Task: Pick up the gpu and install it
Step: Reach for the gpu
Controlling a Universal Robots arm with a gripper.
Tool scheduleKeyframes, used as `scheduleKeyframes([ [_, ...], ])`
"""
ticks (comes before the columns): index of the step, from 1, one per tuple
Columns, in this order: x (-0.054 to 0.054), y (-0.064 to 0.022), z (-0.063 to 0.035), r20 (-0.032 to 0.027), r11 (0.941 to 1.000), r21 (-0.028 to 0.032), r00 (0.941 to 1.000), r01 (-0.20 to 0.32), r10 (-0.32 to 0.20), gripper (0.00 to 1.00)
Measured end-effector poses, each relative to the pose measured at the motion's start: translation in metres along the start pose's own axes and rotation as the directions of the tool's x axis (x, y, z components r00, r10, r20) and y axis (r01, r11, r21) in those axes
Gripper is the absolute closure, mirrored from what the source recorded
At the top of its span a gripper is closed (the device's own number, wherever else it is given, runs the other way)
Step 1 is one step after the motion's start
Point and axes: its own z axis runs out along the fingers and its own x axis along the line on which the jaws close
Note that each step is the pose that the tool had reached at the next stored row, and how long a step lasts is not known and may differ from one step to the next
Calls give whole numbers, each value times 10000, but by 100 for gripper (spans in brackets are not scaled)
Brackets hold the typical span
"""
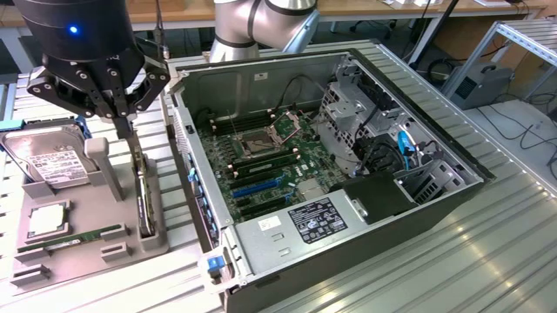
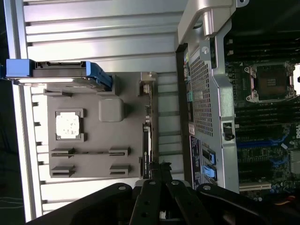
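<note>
Gpu [image 1: 143, 195] stands on its long edge in a slot of the grey tray [image 1: 87, 251], along the tray's side nearest the open computer case [image 1: 348, 248]. Tray and case both sit on a ribbed, shiny metal bench [image 1: 435, 261]. Beyond the tray is a workshop room with wooden desks, a metal shelf frame [image 1: 522, 39] and loose cables on the floor. The gpu reads as a thin dark card seen almost edge-on, with a paler strip along it. The black claw [image 1: 125, 130] hangs over the tray with its fingers drawn together, tips above the card. Whether they pinch the card cannot be told. Counted on the tray: one gpu, one hard drive [image 1: 48, 156], one square processor chip [image 1: 48, 222] and one green memory stick [image 1: 74, 238]. There is one case and one grey robot arm [image 1: 261, 23] behind it. In the wrist view the bench [image 2: 93, 37] shows as bright ribs around the tray [image 2: 98, 150]. The gpu [image 2: 147, 126] appears as a narrow dark line on the tray's case-side edge, with a pale metal piece at the end away from the claw [image 2: 157, 168]. The claw's fingers are close together over the card. The hard drive [image 2: 56, 70] in a blue frame and the chip [image 2: 68, 125] sit on the tray, and the case [image 2: 206, 93] lies just beside it.
</note>
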Motion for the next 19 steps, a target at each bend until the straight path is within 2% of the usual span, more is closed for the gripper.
scheduleKeyframes([
  [19,-21,-271,-11,-1,10000,1,10000,-1,1,89],
])
